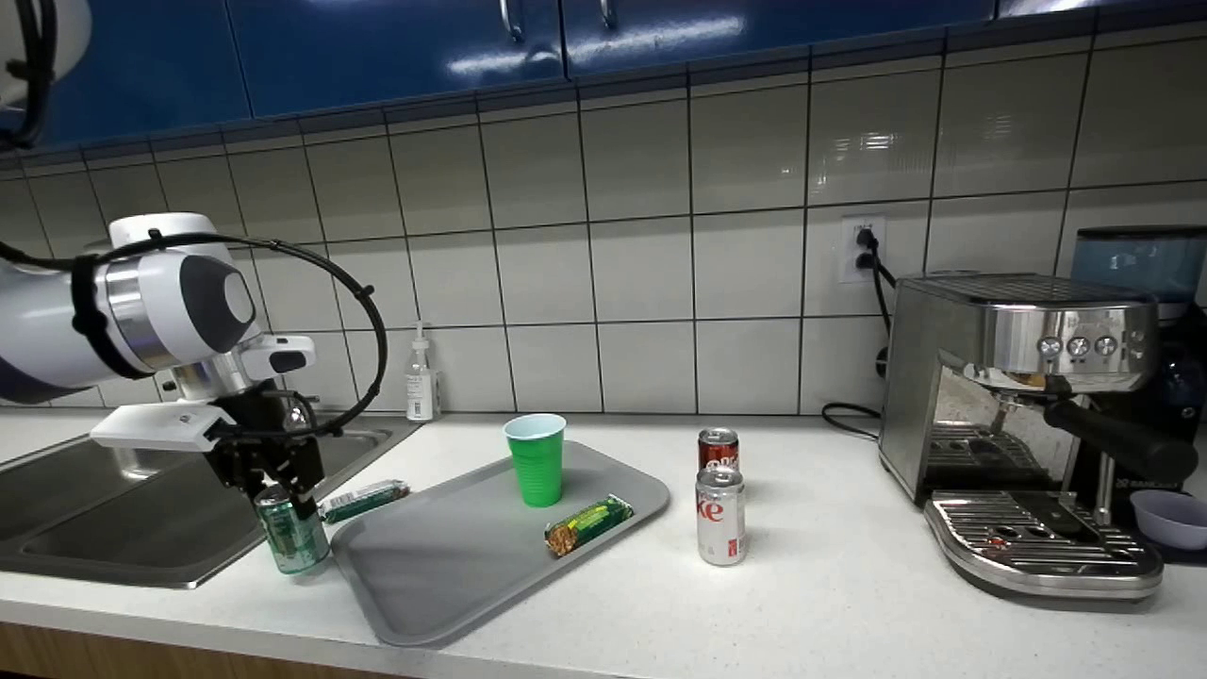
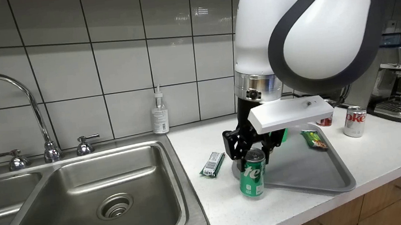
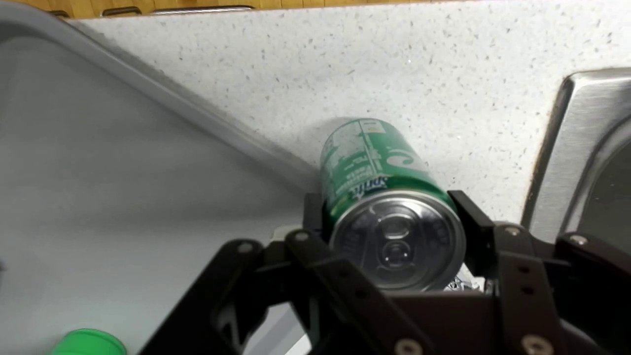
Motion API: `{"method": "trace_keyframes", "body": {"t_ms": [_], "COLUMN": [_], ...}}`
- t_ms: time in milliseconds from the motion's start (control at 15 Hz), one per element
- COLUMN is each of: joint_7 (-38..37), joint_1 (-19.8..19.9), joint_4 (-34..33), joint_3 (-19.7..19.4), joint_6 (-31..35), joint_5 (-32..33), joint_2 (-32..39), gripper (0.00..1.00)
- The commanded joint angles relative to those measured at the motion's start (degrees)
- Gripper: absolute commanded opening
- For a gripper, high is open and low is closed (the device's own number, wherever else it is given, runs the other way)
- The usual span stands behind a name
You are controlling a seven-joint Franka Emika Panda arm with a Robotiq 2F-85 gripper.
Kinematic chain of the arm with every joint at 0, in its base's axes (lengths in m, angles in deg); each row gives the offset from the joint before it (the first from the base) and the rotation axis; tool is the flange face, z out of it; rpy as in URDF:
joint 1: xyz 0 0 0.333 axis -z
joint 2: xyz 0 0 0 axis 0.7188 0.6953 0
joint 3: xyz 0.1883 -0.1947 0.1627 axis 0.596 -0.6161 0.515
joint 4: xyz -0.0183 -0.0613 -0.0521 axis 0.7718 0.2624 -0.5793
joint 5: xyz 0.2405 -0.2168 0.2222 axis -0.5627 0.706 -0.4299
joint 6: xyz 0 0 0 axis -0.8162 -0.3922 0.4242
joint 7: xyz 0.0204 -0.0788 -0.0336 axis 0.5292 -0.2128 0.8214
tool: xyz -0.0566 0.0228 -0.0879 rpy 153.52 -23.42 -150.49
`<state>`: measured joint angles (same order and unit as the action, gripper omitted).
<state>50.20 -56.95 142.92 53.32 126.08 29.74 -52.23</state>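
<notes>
My gripper [image 1: 286, 498] is shut on a green Sprite can [image 1: 297, 542], one finger on each side near its top. In the wrist view the fingers [image 3: 387, 212] lie against the can [image 3: 372, 158]. In an exterior view the can [image 2: 252, 183] looks close to upright; its base is at or just over the counter, I cannot tell which. A green-and-white wrapped bar [image 2: 213, 164] lies behind it. The grey tray [image 1: 443, 556] is right beside the can, with a green cup [image 1: 537, 462] and a green-yellow snack bar [image 1: 589, 525] on it.
A steel sink [image 2: 139, 206] lies beside the can. A silver Coke can [image 1: 721, 528] and a red can [image 1: 719, 447] stand past the tray. A soap bottle [image 2: 160, 116] stands by the wall. An espresso machine [image 1: 1028, 424] is farther along. Blue cabinets [image 1: 396, 57] hang above.
</notes>
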Motion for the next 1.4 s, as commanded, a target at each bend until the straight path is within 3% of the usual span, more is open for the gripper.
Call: {"method": "trace_keyframes", "body": {"t_ms": [0, 933, 1333], "joint_7": [0.69, 8.16, 15.0], "joint_1": [0.44, 5.11, 6.99], "joint_4": [0.11, 0.96, 1.51], "joint_3": [-0.12, -5.92, -8.89], "joint_6": [-0.06, 0.49, 0.6], "joint_5": [-0.46, -2.61, -7.38], "joint_2": [-2.97, -6.26, -6.31], "gripper": [0.38, 0.38, 0.38]}}
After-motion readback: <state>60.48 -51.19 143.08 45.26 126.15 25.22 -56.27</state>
